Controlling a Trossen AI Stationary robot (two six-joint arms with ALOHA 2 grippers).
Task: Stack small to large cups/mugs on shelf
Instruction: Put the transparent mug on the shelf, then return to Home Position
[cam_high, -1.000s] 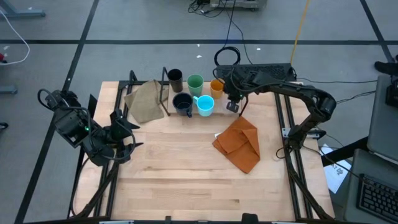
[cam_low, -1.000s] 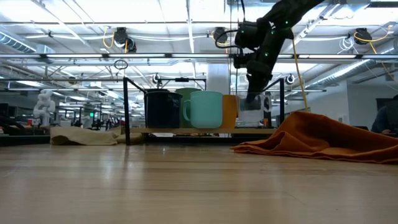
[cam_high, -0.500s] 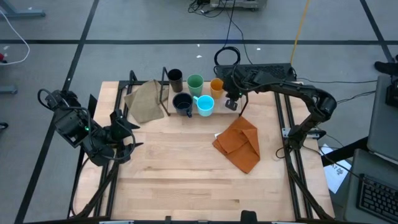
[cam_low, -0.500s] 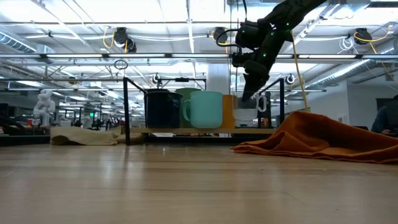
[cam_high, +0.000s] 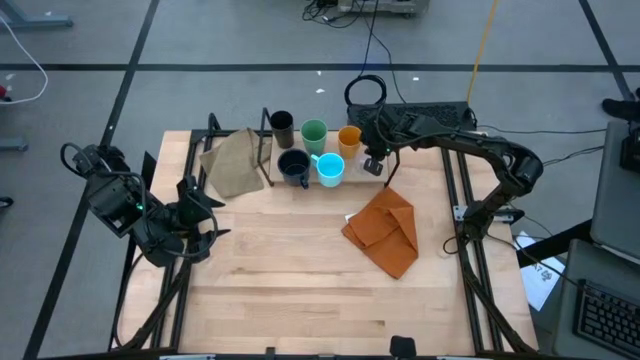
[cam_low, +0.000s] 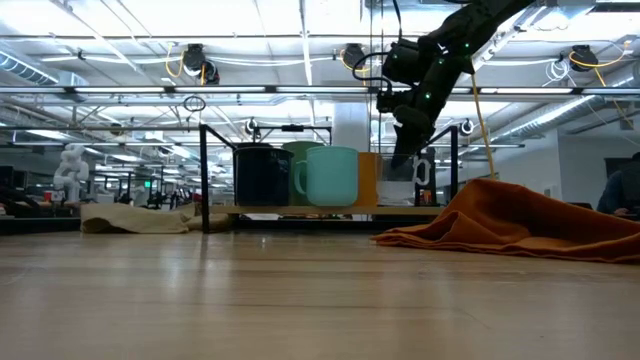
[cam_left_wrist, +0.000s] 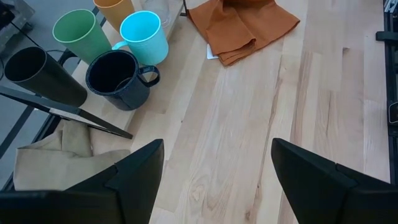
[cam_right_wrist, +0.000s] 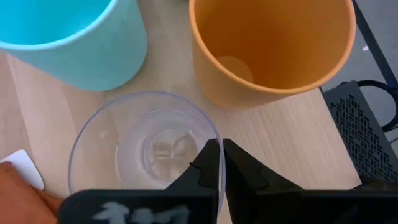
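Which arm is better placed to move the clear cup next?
Right. The right gripper is shut on the clear cup rim, beside the orange cup. The left gripper hangs open, far off at the table's left edge.

Right end effector (cam_right_wrist: 221, 163) closed, left (cam_left_wrist: 214, 171) agape.
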